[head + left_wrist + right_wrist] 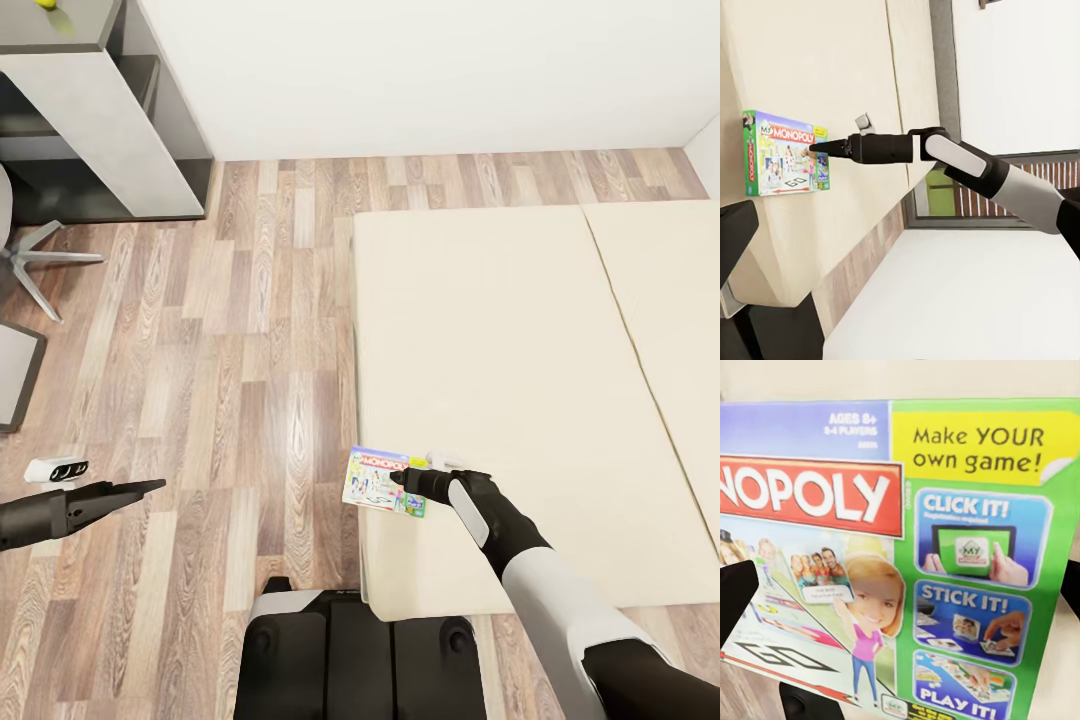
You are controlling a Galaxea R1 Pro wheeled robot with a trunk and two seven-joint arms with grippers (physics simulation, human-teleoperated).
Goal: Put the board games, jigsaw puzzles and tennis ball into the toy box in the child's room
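At the near left corner of the cream mattress bed, the right gripper is open at a flat, colourful cardboard Monopoly board game box. Box sits at the bed's edge, partly over the wood-plank floor; whether it rests on the mattress or is lifted clear cannot be told. Left wrist view: black fingers reach the box at its right side, over the green panel. Right wrist view: box face very close, red logo and green "Make YOUR own game!" panel readable, dark finger pads at either side.

Left gripper hangs over the floor, well apart from the box, fingers spread wide open and holding nothing. Small white device just beside it is its wrist camera. Grey desk stands at the far left, by the white wall.
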